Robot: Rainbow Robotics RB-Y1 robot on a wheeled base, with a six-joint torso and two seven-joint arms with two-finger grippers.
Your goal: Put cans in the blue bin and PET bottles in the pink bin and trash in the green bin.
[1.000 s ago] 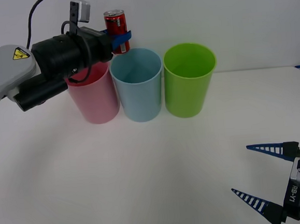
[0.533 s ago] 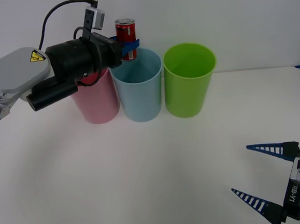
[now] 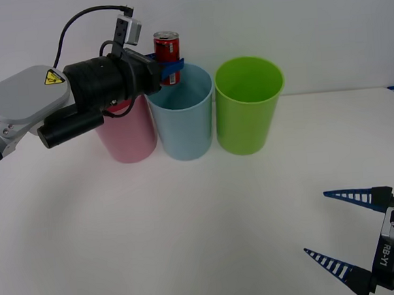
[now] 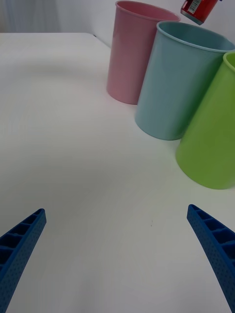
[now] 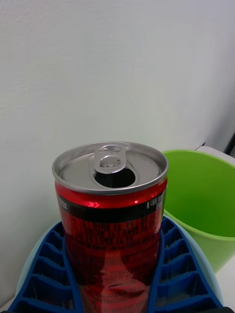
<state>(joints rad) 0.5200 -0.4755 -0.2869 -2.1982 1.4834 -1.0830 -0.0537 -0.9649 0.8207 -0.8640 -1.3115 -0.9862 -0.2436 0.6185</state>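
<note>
Near the front edge of the white table (image 3: 190, 230), on the right: right tool (image 3: 340, 232), parked low, blue fingers (image 4: 215, 249) wide apart, holding nothing. Farther back, in one row, just beside each other: pink bin (image 3: 124, 136), blue bin (image 3: 181, 114), green bin (image 3: 250, 106). Above the blue bin's back-left rim: left tool (image 3: 170, 66), clamped on the red can (image 3: 166, 47), blue fingers (image 5: 183, 279) pressed on both its sides. Can upright, opened top with pull-tab facing up, clear of the rim.

Glossy metal can (image 5: 111, 215), smooth plastic bins
</note>
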